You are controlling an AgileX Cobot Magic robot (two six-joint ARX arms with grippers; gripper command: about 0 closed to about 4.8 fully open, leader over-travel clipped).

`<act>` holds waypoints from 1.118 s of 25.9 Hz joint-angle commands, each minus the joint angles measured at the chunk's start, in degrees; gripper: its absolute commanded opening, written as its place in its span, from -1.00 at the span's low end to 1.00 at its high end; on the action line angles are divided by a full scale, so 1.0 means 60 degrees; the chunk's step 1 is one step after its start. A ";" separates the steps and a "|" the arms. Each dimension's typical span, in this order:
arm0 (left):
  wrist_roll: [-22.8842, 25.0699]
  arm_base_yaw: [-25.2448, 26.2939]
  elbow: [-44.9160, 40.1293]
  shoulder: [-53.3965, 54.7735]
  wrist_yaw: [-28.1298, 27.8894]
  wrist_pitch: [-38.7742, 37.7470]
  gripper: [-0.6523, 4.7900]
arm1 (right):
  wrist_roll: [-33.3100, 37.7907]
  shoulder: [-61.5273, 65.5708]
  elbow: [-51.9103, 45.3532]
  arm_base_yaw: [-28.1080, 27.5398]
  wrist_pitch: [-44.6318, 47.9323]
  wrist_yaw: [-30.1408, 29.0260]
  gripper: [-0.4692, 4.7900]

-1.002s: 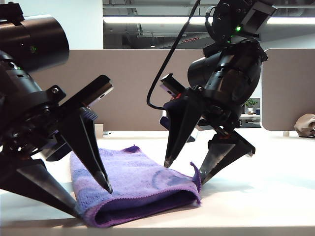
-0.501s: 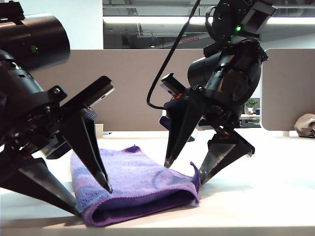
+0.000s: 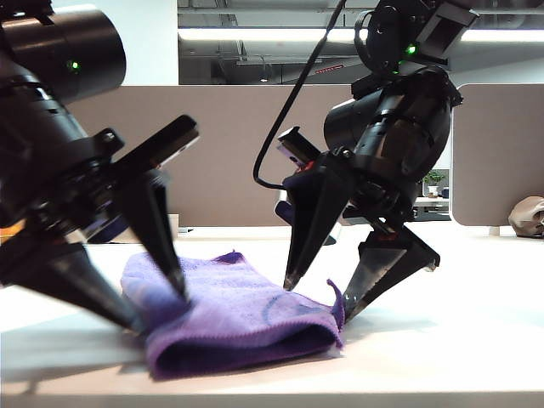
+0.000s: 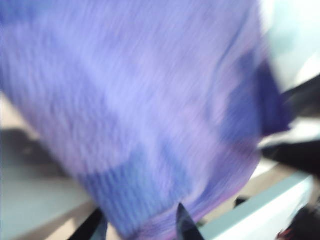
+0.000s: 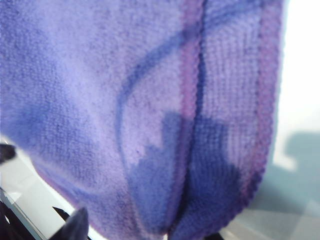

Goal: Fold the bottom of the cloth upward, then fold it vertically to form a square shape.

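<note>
The cloth (image 3: 242,314), a purple fuzzy towel, lies doubled over on the white table (image 3: 459,340), its open side toward the front edge. My left gripper (image 3: 160,312) stands open, points down, with its two black fingers astride the cloth's left end. The blurred left wrist view shows the cloth (image 4: 140,100) reaching in between the left gripper's (image 4: 140,227) tips. My right gripper (image 3: 318,300) is open too, astride the cloth's right end, one fingertip resting on top. In the right wrist view the cloth (image 5: 100,100) with its hem fills the frame above the right gripper (image 5: 145,232).
A brownish-grey lump (image 3: 529,217) sits far right at the back. Brown partition panels (image 3: 229,144) close off the rear. The table's front edge (image 3: 382,393) runs just in front of the cloth.
My left gripper has swung inward and back, its fingers now over the cloth's left end, which looks slightly nudged. The right gripper has kept still.
</note>
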 commanded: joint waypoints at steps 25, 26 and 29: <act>-0.0178 -0.0667 -0.0058 0.0339 -0.0251 -0.0197 -0.58 | -0.0142 -0.0022 0.0033 -0.0018 0.0131 -0.0062 -0.08; -0.0200 -0.0667 -0.0058 0.0339 -0.0270 -0.0135 -0.58 | -0.0149 -0.0022 0.0033 -0.0018 0.0131 -0.0062 -0.12; -0.0386 -0.0663 -0.0058 0.0339 -0.0313 0.0106 -0.58 | -0.0317 -0.0022 0.0033 -0.0015 0.0102 -0.0066 -0.30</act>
